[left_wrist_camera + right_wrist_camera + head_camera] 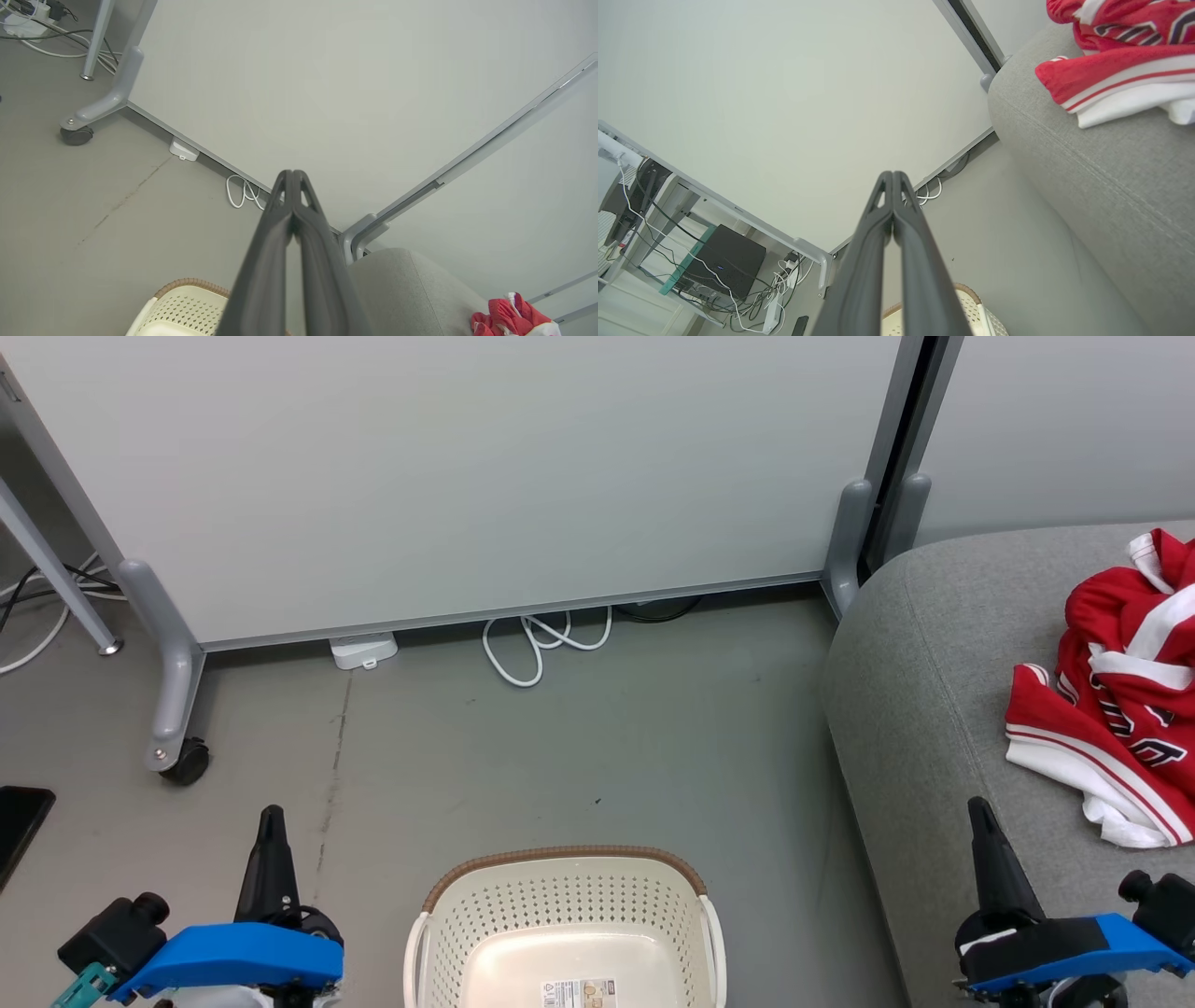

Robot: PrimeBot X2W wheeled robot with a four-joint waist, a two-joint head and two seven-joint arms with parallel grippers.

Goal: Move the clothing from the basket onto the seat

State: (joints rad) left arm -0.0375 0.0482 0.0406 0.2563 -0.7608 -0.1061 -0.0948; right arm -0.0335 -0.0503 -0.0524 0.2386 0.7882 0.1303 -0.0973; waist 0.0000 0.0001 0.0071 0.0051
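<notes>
The left gripper [293, 178] has its two dark fingers pressed together at the tips, with nothing between them, and it points forward over the grey floor [607, 756] at the left of the basket [565, 855]. The right gripper [893, 177] is in the same condition, narrow to the point of touching and holding nothing, and in the head view it stands at the lower right, just above the front part of the seat [934, 709]. I judge that both are held low and to the sides like this because no grasp is needed at this moment, so they keep out of the way of the basket between them. The basket stands on the floor just beside the seat, and the part of its inside that is visible is bare, with the label [579, 992] on its bottom uncovered; its nearest edge is cut off by the frame. The clothing [1120, 691] lies in a crumpled red and white heap on top of the seat, well apart from the basket, and reaches past the right edge of the head view. It rests back from the rounded edge, so it probably will not slide down. From this the task seems to be finished. Behind stands a pale partition panel [467, 476] with a white cable [537, 649] at its foot.
</notes>
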